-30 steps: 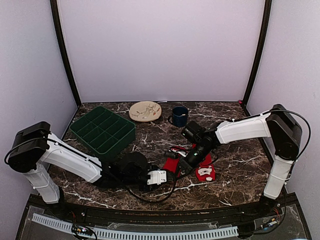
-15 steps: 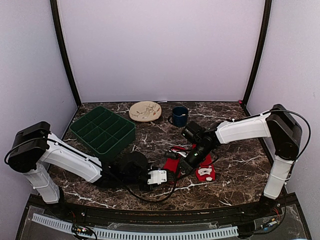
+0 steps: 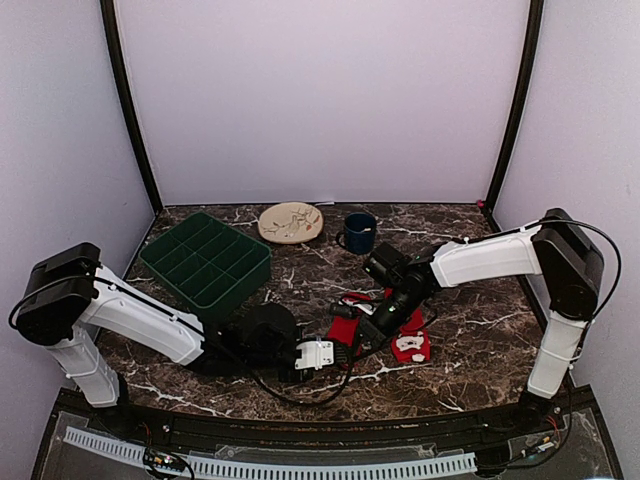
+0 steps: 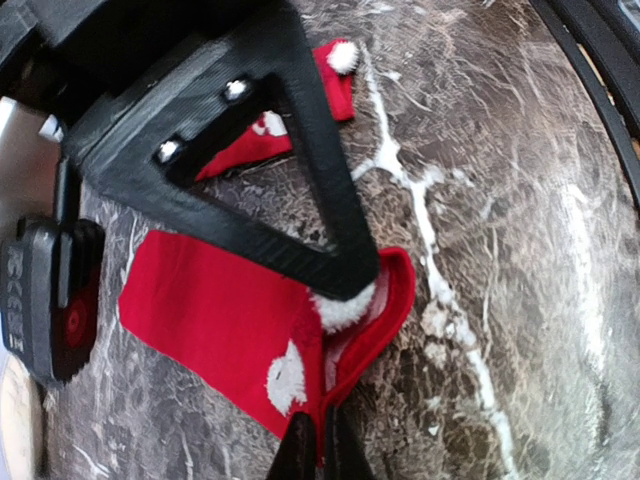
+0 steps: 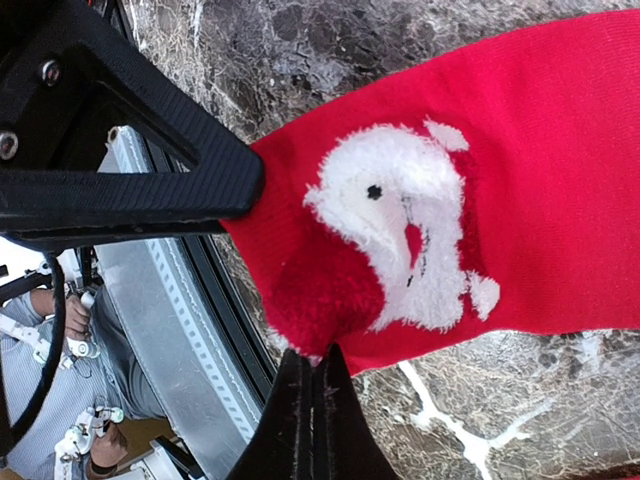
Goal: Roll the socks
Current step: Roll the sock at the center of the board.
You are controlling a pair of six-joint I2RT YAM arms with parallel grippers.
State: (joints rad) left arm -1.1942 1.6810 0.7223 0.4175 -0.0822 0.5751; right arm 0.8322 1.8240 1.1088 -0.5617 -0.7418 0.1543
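Two red socks lie on the marble table between the arms. In the left wrist view the near sock point(image 4: 210, 315) is red with white fluffy patches, and one end is folded up into a loop. My left gripper point(image 4: 320, 450) is shut on that folded edge, with red fabric pinched between its tips. The other sock point(image 4: 290, 135) lies further off. From above, the left gripper point(image 3: 337, 347) meets the near sock point(image 3: 345, 328). My right gripper point(image 5: 311, 385) is shut on the fuzzy red edge of the white-patterned sock point(image 5: 480, 200). The top view puts the right gripper point(image 3: 374, 321) beside that sock point(image 3: 410, 346).
A green compartment tray point(image 3: 205, 258) sits at the back left. A beige plate point(image 3: 291, 221) and a dark blue mug point(image 3: 359, 231) stand at the back centre. Black cables trail under the left wrist. The table's front rail point(image 5: 160, 300) runs close to the right gripper.
My left gripper has closed onto the folded edge of the near sock. Both arms have stayed nearly in place, and the right gripper has stayed shut.
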